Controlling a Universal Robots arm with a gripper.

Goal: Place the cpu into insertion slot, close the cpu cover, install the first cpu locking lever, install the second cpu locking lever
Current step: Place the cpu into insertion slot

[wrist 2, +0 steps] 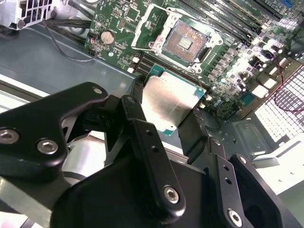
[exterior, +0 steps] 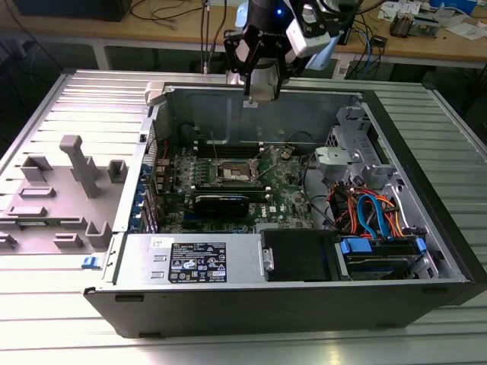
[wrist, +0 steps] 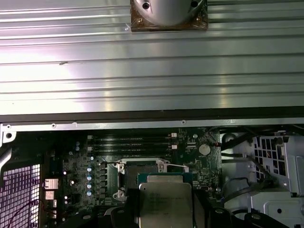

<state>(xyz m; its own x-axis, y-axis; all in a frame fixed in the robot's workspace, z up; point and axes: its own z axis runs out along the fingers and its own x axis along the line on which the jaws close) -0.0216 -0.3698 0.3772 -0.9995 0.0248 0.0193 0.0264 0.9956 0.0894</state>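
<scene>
Currently held: small flat square cpu with dull grey metal top (wrist 2: 175, 97), clamped by its side edges between the black gripper's (wrist 2: 167, 110) two fingers (wrist 2: 192, 133), top face showing in both wrist views.
Slot: square silvery-rimmed insertion slot with dark centre (wrist 2: 186, 42) lies uncovered beyond the fingertips, lower than the hand and well apart from the chip.
Handling: judged light, rigid, smooth-sided, and fragile on its underside; the side edges look like the safe hold.
Edges: grey sheet-metal case wall (exterior: 304, 114) stands near, beneath the hand; long black memory slots (wrist 2: 223, 21) run just beside the socket.
Room: open air over the green circuit board (wrist 2: 118, 19); probably tight only at the socket rim.
</scene>
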